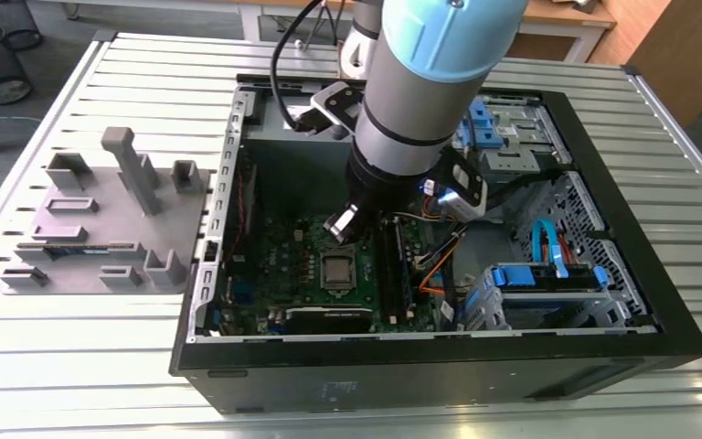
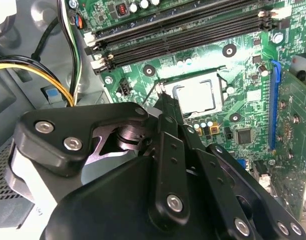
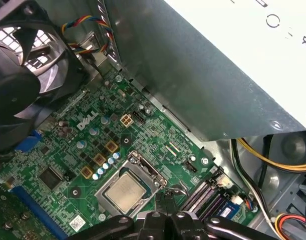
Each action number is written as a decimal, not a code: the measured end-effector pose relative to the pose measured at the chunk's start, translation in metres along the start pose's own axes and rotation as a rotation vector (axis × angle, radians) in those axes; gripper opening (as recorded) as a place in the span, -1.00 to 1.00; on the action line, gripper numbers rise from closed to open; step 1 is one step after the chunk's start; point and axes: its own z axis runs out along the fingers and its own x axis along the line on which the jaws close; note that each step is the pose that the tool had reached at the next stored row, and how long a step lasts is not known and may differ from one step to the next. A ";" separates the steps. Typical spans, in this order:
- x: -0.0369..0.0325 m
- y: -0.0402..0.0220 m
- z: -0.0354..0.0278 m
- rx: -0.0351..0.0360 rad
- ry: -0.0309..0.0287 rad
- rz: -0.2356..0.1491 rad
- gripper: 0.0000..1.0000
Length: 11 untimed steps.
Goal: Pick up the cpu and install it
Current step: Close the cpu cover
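Observation:
The cpu (image 1: 336, 269) lies flat in its socket on the green motherboard (image 1: 281, 265) inside the open computer case (image 1: 449, 352). Its silvery top shows in both wrist views (image 2: 195, 95) (image 3: 125, 192), framed by the metal socket bracket. My gripper (image 1: 341, 227) hangs inside the case, just above the board and beside one edge of the socket. In both wrist views its thin dark fingers (image 2: 168, 107) (image 3: 165, 200) are pressed together with nothing between them, their tips close to the socket frame and apart from the chip's top.
Memory slots (image 2: 183, 30) run beside the socket. The big grey power supply (image 3: 233, 65) and a black fan (image 3: 22, 80) flank the board, and yellow and black cables (image 2: 37, 70) cross nearby. Metal drive bays (image 1: 547, 274) with blue parts sit at the case's right side. A grey fixture block (image 1: 101, 219) sits at the exterior view's left.

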 end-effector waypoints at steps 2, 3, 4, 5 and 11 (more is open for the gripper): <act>0.0014 0.0013 0.0004 0.0002 -0.0002 0.000 -0.79; 0.0018 0.0017 0.0005 0.0002 -0.0003 0.000 -0.79; 0.0018 0.0017 0.0005 0.0002 -0.0002 0.000 -0.79; 0.0019 0.0017 0.0004 0.0003 0.0000 0.000 -0.79; 0.0021 0.0019 0.0006 0.0006 -0.0005 0.000 -0.79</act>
